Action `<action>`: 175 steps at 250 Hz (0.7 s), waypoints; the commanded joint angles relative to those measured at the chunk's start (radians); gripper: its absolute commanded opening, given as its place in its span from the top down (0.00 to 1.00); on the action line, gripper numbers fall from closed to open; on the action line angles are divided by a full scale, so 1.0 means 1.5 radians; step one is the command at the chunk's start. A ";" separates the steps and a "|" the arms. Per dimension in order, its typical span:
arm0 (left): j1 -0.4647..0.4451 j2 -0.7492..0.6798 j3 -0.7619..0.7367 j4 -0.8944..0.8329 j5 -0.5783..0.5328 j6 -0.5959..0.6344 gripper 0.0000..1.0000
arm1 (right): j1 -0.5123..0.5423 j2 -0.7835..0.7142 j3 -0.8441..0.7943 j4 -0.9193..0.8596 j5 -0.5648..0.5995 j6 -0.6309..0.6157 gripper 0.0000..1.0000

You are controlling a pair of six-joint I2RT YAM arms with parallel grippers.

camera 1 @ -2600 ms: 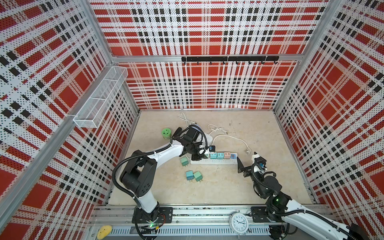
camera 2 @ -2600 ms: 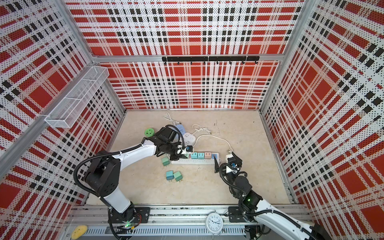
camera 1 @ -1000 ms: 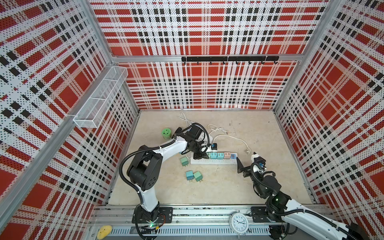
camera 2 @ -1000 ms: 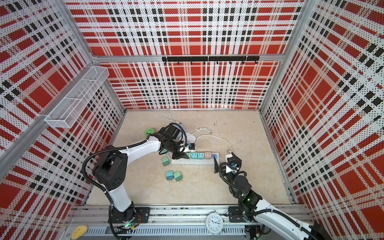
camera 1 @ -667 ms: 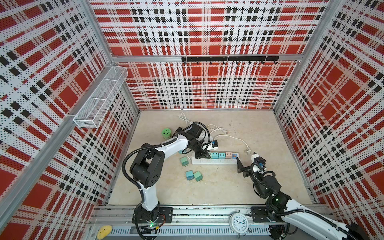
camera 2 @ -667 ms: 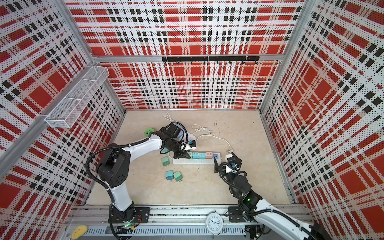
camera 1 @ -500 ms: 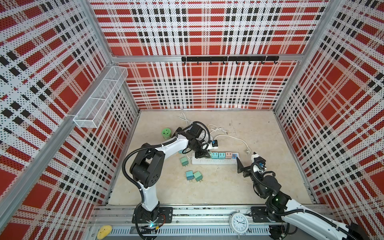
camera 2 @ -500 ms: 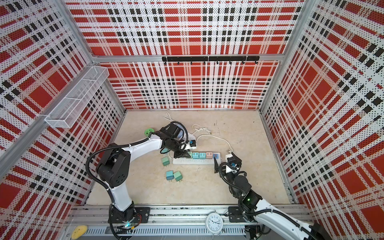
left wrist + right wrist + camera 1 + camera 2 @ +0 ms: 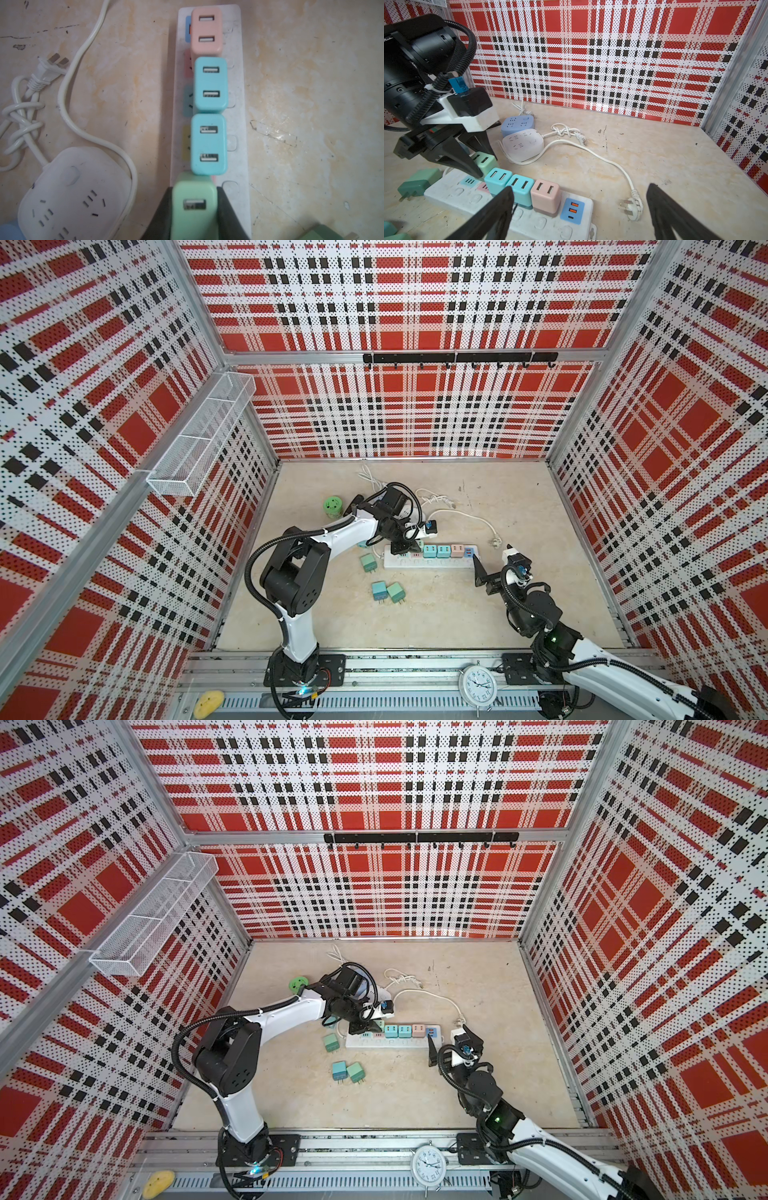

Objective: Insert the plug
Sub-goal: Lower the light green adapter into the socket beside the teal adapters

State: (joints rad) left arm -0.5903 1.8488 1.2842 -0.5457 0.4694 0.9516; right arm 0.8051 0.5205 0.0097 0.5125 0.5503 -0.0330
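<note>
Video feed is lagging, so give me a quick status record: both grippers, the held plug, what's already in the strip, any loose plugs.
left gripper: shut on light green adapter
held plug position: at the power strip, next to the plugged row; full seating unclear
already plugged: two blue adapters, pink adapter
right gripper: open, empty, by the strip's USB end
loose adapters: three on the table beside the strip

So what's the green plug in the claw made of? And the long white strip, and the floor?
The green plug looks like smooth matte plastic: rounded moulded corners. The white strip seems hard plastic too, scuffed and grubby. The floor looks like beige stone, blotchy and scratched, but could be a printed board.
</note>
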 commanded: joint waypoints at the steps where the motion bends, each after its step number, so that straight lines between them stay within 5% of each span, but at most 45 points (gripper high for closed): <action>1: -0.028 0.016 0.002 -0.053 -0.010 0.051 1.00 | -0.004 -0.004 -0.009 0.025 0.005 0.000 0.00; 175: -0.018 0.047 0.054 -0.109 0.006 0.023 1.00 | -0.004 -0.004 -0.008 0.020 -0.006 0.001 0.00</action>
State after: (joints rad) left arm -0.6056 1.8690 1.3415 -0.6621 0.4740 0.9844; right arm 0.8051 0.5209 0.0097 0.5121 0.5499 -0.0330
